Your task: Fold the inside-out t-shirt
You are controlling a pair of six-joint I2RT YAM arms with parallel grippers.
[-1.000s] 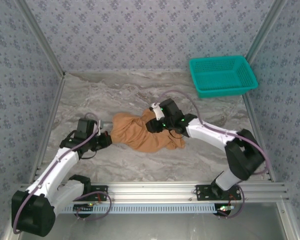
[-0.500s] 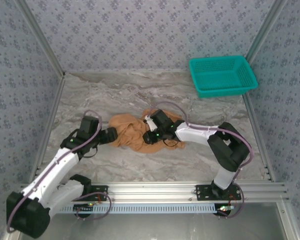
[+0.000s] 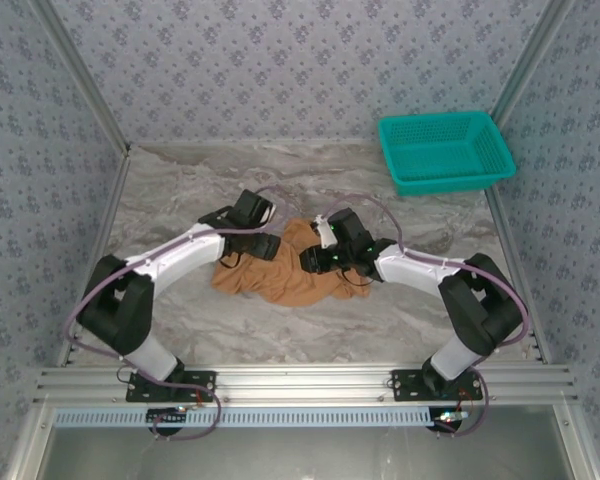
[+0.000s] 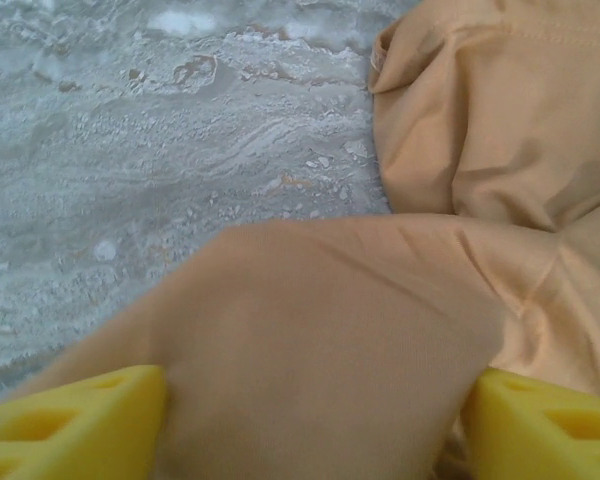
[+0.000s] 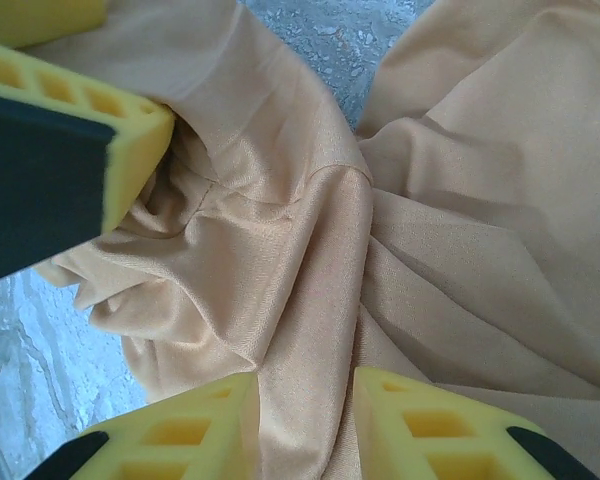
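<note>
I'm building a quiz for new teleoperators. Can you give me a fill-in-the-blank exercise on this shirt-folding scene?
1. The t-shirt lies bunched, not yet ___.
2. The right gripper pinches a fold of the ___.
3. The left gripper has its jaws ___, with cloth between them.
4. The teal basket at the far right corner is ___.

Missing words: folded; t-shirt; open; empty.
</note>
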